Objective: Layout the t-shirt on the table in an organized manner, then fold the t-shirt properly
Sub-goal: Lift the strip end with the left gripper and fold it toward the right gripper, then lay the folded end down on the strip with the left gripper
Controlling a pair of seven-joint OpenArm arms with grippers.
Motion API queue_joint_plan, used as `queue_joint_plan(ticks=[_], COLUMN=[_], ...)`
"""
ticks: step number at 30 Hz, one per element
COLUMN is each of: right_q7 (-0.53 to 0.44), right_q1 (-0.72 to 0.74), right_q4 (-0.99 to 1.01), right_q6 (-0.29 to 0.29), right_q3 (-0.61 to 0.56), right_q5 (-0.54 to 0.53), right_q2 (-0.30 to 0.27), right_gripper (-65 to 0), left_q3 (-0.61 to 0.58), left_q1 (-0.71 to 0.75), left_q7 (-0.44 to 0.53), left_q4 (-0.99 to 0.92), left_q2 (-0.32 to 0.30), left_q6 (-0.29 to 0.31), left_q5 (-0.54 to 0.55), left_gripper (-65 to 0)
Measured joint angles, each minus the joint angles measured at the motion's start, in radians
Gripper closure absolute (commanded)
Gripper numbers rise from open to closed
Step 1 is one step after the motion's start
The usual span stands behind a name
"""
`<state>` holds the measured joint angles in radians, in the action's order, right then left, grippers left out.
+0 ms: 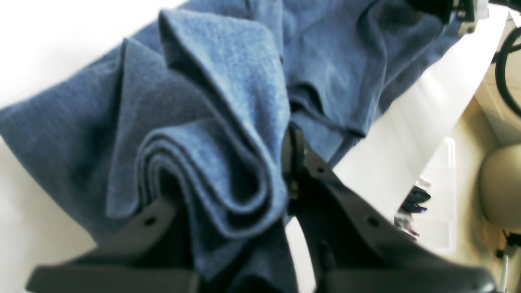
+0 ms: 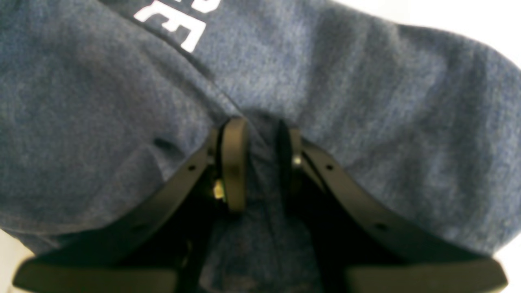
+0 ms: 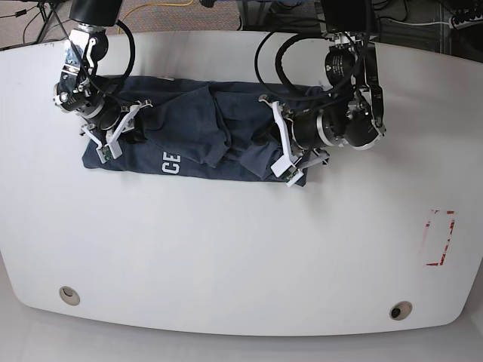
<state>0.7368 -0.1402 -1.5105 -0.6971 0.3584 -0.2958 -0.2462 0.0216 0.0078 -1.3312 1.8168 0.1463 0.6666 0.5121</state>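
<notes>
T-shirt (image 3: 196,143) lettering mostly hidden

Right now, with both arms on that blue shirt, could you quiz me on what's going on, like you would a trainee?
1. True or false: the t-shirt lies spread flat with both sleeves out.
2. What does the left gripper have between its fingers? A) a bunch of folded cloth B) the table edge C) nothing
3. Fill in: the right gripper pinches the shirt near its white ____.

Key
1. False: it is bunched into a rumpled band on the table.
2. A.
3. Lettering.
</notes>
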Motion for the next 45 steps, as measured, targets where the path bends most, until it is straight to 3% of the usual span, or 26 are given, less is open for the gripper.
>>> queue_joint_plan(ticks=[14, 19, 23, 26, 28, 36, 45], right_q7=[0.0, 0.0, -0.001, -0.001, 0.0, -0.001, 0.0], right_q1=[0.0, 0.0, -0.002, -0.002, -0.002, -0.002, -0.002], right_q4=[0.0, 0.0, 0.0, -0.001, -0.001, 0.0, -0.001], right_q6=[0.0, 0.0, 0.0, 0.0, 0.0, 0.0, 0.0], right_q3=[0.0, 0.0, 0.0, 0.0, 0.0, 0.0, 0.0], right_q5=[0.0, 0.0, 0.0, 0.0, 0.0, -0.003, -0.004], right_q2=[0.0, 0.0, 0.0, 0.0, 0.0, 0.0, 0.0], right_gripper=[-12.4, -12.4, -12.4, -12.5, -12.5, -12.5, -12.5], left_q3=[0.002, 0.002, -0.012, -0.084, -0.143, -0.293, -0.208], left_q1=[-0.032, -0.044, -0.04, -0.042, -0.043, -0.042, -0.048], left_q7=[0.008, 0.01, 0.007, -0.001, -0.001, -0.013, -0.03], left_q4=[-0.002, -0.037, -0.051, -0.052, -0.05, 0.039, 0.079], left_q2=[0.006, 0.005, 0.005, -0.002, -0.002, 0.007, 0.0], left_q6=[0.0, 0.0, 0.0, -0.003, -0.003, 0.008, 0.007], left_q5=[-0.041, -0.041, -0.042, -0.045, -0.041, -0.024, -0.023], left_gripper=[-8.6, -17.2, -29.7, -39.0, -41.7, -42.1, -42.1])
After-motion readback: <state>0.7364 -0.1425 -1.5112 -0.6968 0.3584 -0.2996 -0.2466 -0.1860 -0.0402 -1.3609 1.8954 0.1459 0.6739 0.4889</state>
